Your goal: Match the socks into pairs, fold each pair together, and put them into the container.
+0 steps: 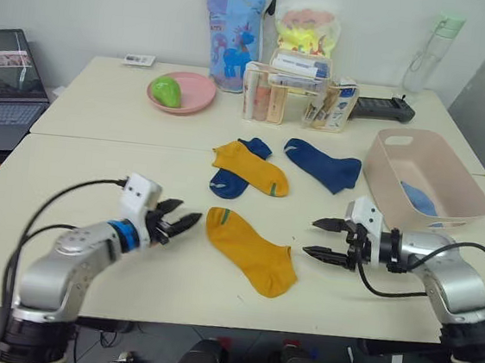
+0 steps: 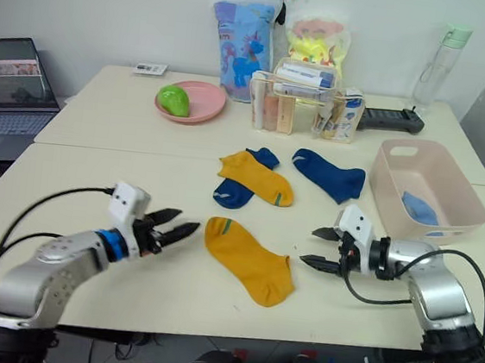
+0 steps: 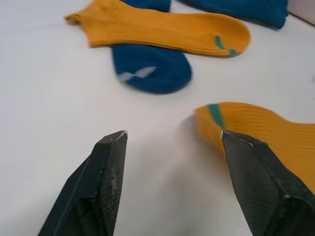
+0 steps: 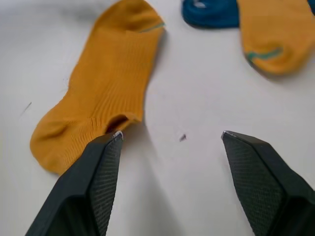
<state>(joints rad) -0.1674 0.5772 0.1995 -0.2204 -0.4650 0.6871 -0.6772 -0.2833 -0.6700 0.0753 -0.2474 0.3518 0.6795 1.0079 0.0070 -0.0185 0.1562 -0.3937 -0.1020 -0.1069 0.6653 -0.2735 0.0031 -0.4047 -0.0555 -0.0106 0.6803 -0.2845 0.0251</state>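
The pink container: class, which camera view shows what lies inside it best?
The right eye view: it looks furthest into the pink container, showing the light blue sock on its floor. The left eye view shows the same sock with the near wall hiding more. A sliver possibly shows in the left wrist view.

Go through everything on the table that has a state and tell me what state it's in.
Left hand: open, empty.
Right hand: open, empty.
Near mustard sock: flat, unfolded.
Far mustard sock: lying across a navy sock.
Other navy sock: flat, alone.
Pink tub: holds light blue sock.
Laptop: open, screen lit.
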